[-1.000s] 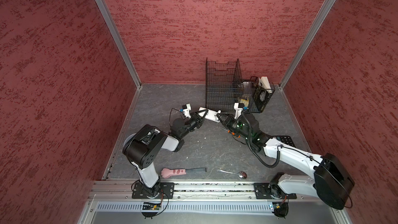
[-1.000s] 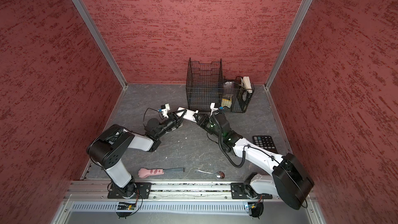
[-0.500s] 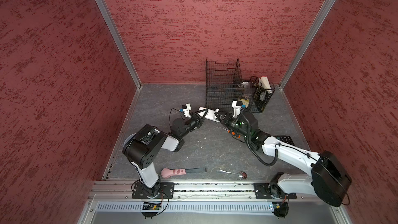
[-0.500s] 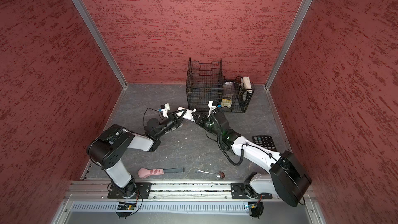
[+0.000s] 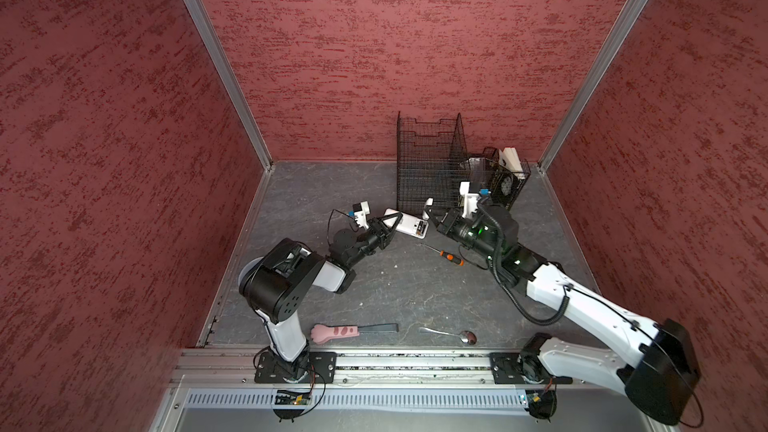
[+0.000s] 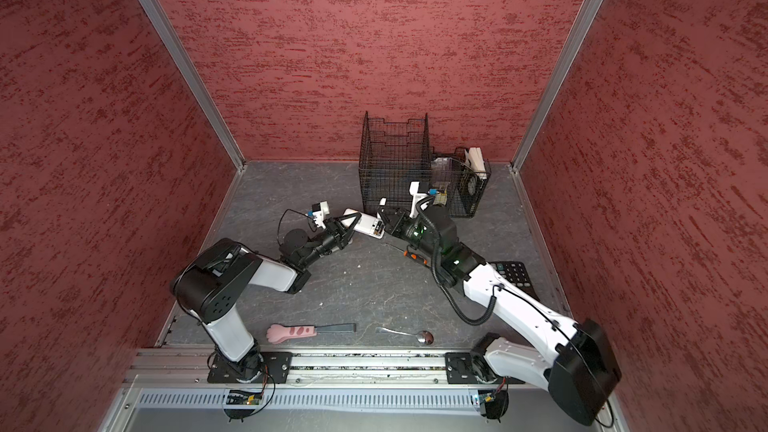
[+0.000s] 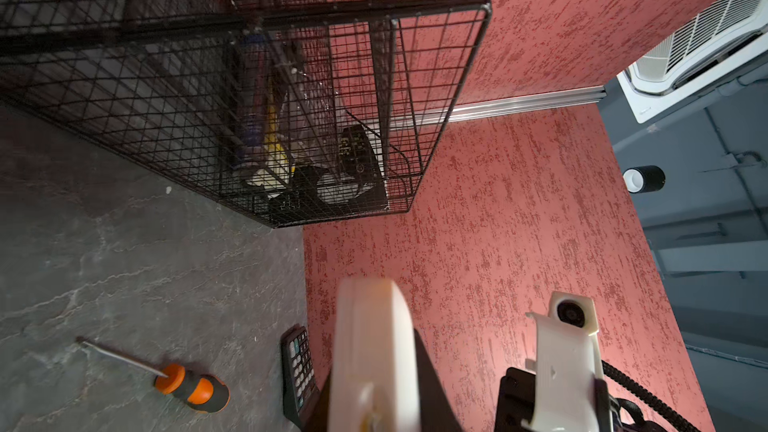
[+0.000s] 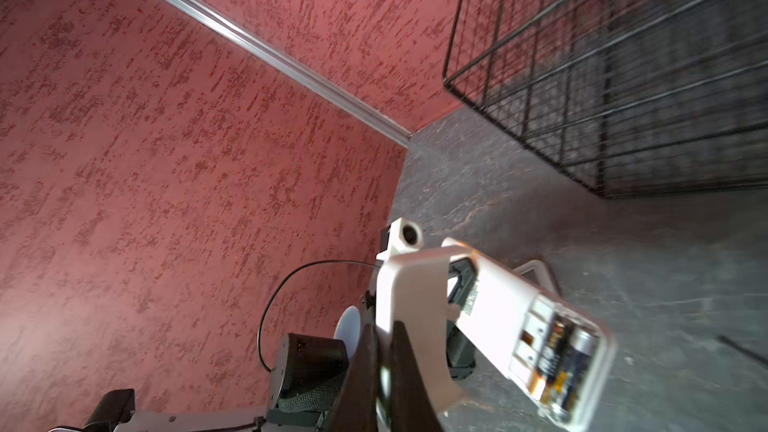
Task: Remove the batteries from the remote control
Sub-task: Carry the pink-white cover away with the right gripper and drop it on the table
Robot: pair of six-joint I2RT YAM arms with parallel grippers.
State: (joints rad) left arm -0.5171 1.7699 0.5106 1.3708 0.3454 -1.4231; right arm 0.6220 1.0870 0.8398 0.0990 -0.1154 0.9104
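Gripping remote control point(image 5: 405, 224): left end effector point(image 5: 388, 229) | right end effector point(image 5: 432, 218) closed, holding white cover point(image 5: 427, 206) | batteries point(image 8: 559, 359) seated, labels unreadable

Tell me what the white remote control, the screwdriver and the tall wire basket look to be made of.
White rectangular remote control: likely matte plastic, with a smooth, dull, moulded shell.
Orange-and-black-handled screwdriver: thin bright shaft, probably steel; handle looks like plastic or rubber.
Tall black wire basket: thin crossing rods, seemingly dark-coated metal wire.
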